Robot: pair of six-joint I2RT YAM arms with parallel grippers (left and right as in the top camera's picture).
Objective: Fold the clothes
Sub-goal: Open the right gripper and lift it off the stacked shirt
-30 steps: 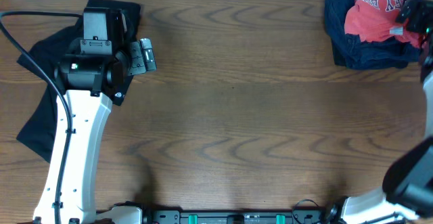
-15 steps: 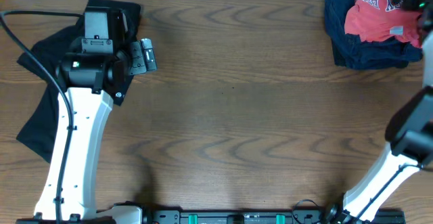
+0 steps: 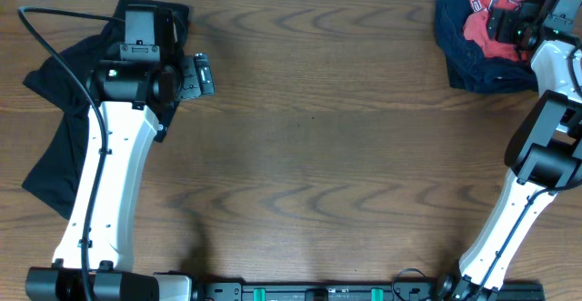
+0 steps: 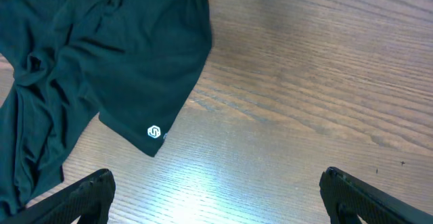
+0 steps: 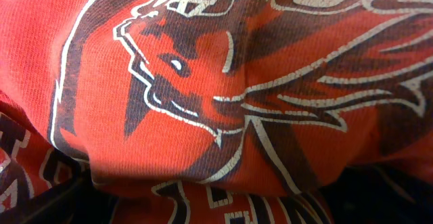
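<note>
- Hovering over the bare wooden table (image 3: 318, 155), the left gripper (image 3: 202, 75) stood fully open with nothing between its fingers.
- From the left wrist camera, its two dark fingertips (image 4: 88, 193) sat wide apart at the bottom corners, with only wood grain between them.
- Ahead of that gripper and off to its left lay a crumpled black garment (image 4: 101, 68), its nearest corner bearing a small white logo (image 4: 153, 132).
- From overhead, the black garment (image 3: 50, 146) spread out beneath and behind the left arm.
- The right gripper (image 3: 491, 21) sat low over a bunched red T-shirt (image 3: 475, 24), with its jaws spread wide.
- The red T-shirt (image 5: 203, 102), printed with white-and-dark lettering, filled the right wrist view; whether the fingers touched the cloth could not be told.
- A navy garment (image 3: 473, 65) lay beneath the T-shirt, spreading out below that gripper.
</note>
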